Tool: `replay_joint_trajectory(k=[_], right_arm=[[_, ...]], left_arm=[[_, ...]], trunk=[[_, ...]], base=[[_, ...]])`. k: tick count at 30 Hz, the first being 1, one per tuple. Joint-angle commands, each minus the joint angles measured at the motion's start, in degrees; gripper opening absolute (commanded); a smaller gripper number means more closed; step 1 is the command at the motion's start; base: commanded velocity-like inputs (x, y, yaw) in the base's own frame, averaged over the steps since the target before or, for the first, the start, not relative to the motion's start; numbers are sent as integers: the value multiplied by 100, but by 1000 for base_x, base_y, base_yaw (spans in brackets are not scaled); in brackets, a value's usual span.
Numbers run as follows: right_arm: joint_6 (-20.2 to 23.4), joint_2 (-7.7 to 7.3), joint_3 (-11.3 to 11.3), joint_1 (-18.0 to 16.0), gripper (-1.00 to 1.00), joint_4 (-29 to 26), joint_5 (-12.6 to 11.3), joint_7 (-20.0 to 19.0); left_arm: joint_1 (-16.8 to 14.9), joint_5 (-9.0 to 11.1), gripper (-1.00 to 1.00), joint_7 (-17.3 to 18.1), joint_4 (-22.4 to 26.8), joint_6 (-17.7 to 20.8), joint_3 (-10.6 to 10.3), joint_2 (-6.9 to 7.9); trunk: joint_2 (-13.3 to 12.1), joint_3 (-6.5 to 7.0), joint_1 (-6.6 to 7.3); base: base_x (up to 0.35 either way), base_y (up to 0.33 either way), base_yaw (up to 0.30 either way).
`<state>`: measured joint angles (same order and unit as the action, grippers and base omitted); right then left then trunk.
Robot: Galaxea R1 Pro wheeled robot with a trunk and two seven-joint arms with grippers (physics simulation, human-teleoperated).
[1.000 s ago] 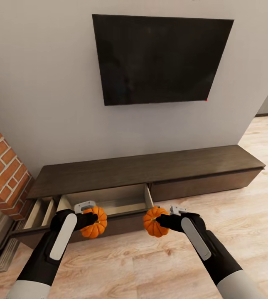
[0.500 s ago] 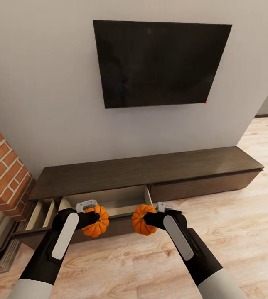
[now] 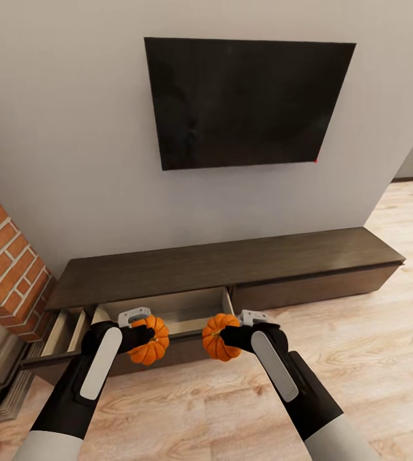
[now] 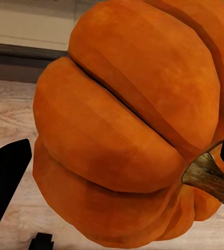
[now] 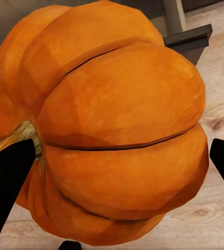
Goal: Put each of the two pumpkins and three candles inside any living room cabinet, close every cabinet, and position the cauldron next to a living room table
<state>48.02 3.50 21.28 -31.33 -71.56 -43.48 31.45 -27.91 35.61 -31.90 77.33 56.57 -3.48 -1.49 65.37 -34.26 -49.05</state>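
Two pumpkins are in hand, one per arm: the left pumpkin (image 3: 148,340) is pinched by the left gripper (image 3: 143,335) and the right pumpkin (image 3: 218,337) by the right gripper (image 3: 226,337), both hanging at the front edge of the open drawer (image 3: 168,309) of the long dark cabinet (image 3: 232,262) under the wall-mounted TV (image 3: 248,99). A second, narrower drawer (image 3: 64,330) is pulled out beside the brick fireplace (image 3: 4,253). The step in hand looks like lowering both pumpkins into the pale wood interior; to do it well, I would carry each forward past the drawer front until it sits clearly over the drawer floor, lower it, and only then part the fingers, keeping the two pumpkins apart so they do not knock each other. Releasing too near the front lip risks a pumpkin rolling out onto the plank floor (image 3: 334,346). The head view gives the layout: pumpkins near each other, at the drawer front. The left wrist view adds the brown stem (image 4: 212,179) of its pumpkin and a black fingertip (image 4: 5,182) pressed at its side; the right wrist view shows its own stem (image 5: 10,138) and the drawer's dark corner (image 5: 187,39) behind the fruit.
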Motion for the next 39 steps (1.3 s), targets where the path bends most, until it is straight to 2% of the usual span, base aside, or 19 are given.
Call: replay_joint_trajectory(k=[1,8,20,39], right_arm=[[4,-3,2,-5,-100,-19,-55,60],[0,-7,10,-5,-100,-91,-55,63],[6,-7,25,-5,-100,-95,-55,58],[-12,-7,25,-5,-100,-95,-57,14]], left_arm=[[-4,60,-100,-61,13,12,-3,0],[-1,61,-100,-53,27,12,-20,-1],[5,61,-100,-53,28,14,2,15],[2,55,-100,-53,19,12,2,25]], trunk=[[4,-5,0],[4,-5,0],[4,-5,0],[4,7,0]], base=[[0,0,0],[3,0,5],[130,69,163],[273,22,-12]])
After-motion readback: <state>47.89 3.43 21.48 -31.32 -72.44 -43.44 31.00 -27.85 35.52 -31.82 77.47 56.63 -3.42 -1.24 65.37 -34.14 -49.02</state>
